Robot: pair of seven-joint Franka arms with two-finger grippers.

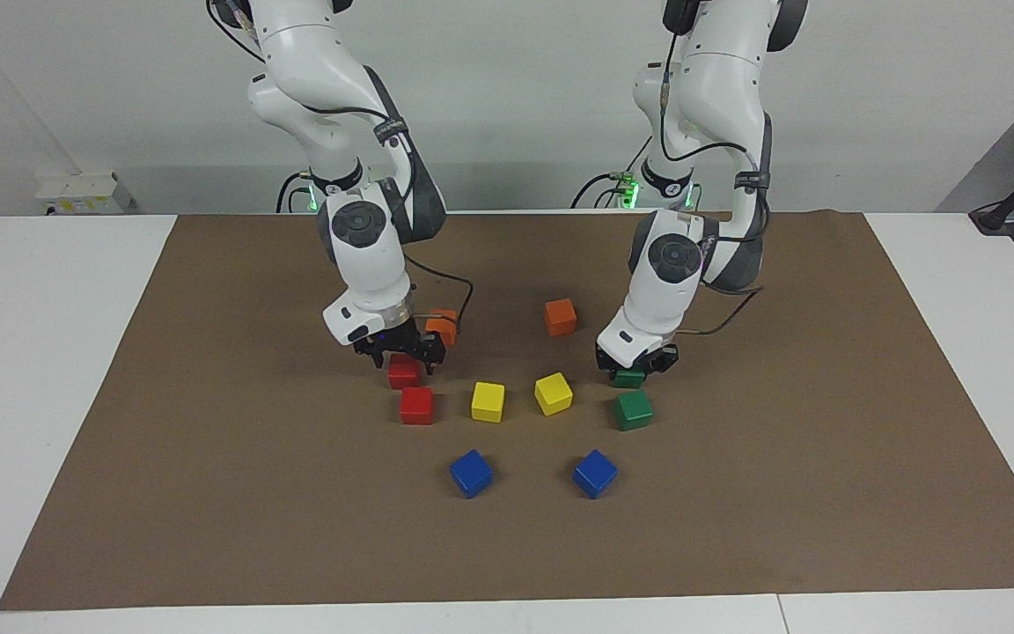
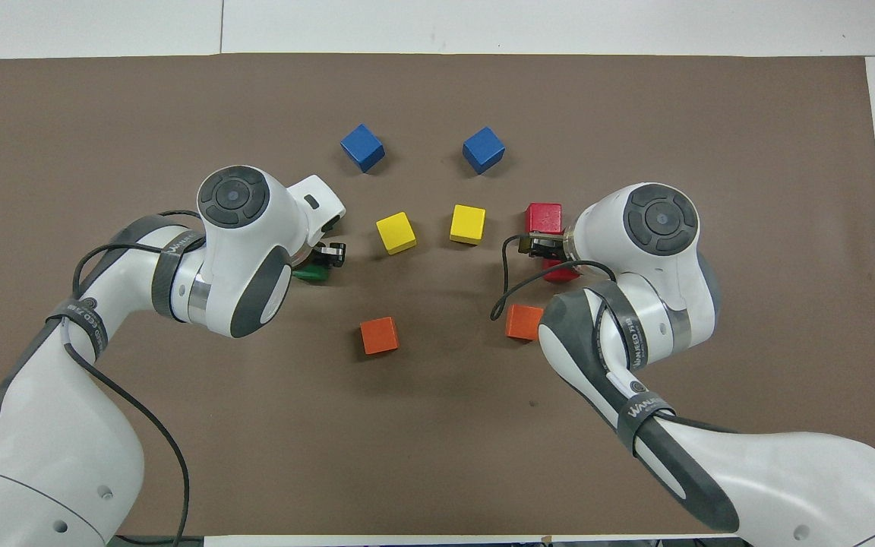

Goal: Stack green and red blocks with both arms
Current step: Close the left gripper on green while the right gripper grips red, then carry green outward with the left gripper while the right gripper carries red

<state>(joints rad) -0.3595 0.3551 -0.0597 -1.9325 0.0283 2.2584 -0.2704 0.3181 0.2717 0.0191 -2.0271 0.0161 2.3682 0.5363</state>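
While both arms reach down onto the brown mat, the left gripper is clamped on the green block nearer the robots, its fingers pinching that cube from either side where it sits on the mat. The second green block lies just beside it, farther from the robots, untouched. Toward the right arm's end, the right gripper has its fingers spread wide, straddling the top of the red block nearer the robots without squeezing it; whether the fingertips touch the cube cannot be told. The other red block sits just beside it, farther from the robots. Between the red and green pairs lie two yellow cubes, and farther out two blue cubes.
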